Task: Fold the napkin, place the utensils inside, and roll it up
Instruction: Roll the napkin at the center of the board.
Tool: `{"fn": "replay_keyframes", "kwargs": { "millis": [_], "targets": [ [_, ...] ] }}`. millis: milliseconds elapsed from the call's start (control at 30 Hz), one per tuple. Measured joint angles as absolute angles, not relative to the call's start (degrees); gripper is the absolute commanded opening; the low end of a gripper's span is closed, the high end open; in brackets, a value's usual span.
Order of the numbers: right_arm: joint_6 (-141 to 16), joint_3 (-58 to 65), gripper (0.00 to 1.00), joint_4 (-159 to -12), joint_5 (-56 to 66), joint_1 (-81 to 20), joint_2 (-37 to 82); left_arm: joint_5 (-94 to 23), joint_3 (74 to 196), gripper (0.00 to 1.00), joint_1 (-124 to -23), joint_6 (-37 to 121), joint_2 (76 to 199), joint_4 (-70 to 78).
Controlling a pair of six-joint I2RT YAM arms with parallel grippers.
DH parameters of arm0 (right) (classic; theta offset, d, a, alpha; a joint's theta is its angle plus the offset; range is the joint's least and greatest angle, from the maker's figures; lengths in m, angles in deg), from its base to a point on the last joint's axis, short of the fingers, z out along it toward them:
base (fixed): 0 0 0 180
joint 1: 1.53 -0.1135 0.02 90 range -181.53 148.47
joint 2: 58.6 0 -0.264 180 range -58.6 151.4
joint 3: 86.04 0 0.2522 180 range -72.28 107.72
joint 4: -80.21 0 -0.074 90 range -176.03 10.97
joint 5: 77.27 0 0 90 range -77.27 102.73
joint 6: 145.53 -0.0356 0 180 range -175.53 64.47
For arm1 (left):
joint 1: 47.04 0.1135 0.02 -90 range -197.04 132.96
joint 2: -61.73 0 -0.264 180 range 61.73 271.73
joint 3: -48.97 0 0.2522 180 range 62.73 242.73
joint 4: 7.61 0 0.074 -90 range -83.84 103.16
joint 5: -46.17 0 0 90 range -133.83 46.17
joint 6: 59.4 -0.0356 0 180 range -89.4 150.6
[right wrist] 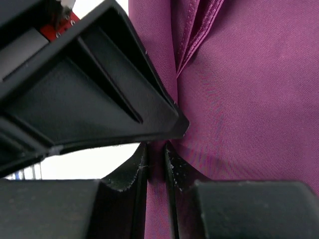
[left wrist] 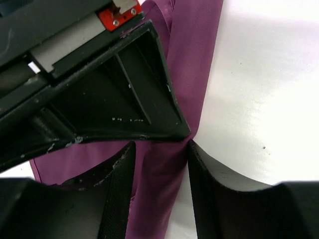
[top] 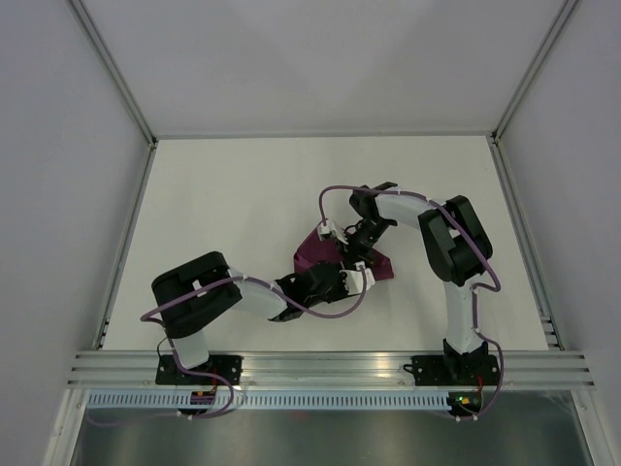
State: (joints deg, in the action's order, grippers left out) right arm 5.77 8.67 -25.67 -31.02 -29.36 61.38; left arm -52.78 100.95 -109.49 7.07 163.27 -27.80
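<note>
While pinching the napkin (right wrist: 239, 99) in the right hand (right wrist: 155, 159),
holding the left hand (left wrist: 160, 169) spread astride it.

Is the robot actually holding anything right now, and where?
Right fingers pinch a raised fold of the napkin. Left fingers stand open astride a napkin strip, gripping nothing.

A white bench (top: 243, 194), enclosed by pale panels (top: 58, 194) on three sides and bordered by a metal rail (top: 330, 367) along its near edge, carries a magenta-purple napkin (top: 312, 254). The matte cloth lies bunched and folded slightly right of the bench's centre, with layered hems showing in the right wrist view and bare white surface beside it.
</note>
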Motion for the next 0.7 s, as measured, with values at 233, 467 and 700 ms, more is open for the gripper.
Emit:
{"fn": "replay_keyframes", "kwargs": {
  "millis": [233,467,700],
  "targets": [
    [5.8,9.3,0.07,-24.8,-31.0,-29.1,62.0,-49.7,102.7,0.1,-108.8,7.1,164.2,-25.7],
    [5.4,9.3,0.37,-24.3,-30.8,-28.3,62.0,-43.7,104.9,0.02,-106.7,7.7,164.3,-21.7],
    [2.6,7.5,0.6,-26.3,-31.1,-26.6,59.0,-34.2,107.8,0.02,-102.3,10.8,164.6,-18.1]
  ]
}}
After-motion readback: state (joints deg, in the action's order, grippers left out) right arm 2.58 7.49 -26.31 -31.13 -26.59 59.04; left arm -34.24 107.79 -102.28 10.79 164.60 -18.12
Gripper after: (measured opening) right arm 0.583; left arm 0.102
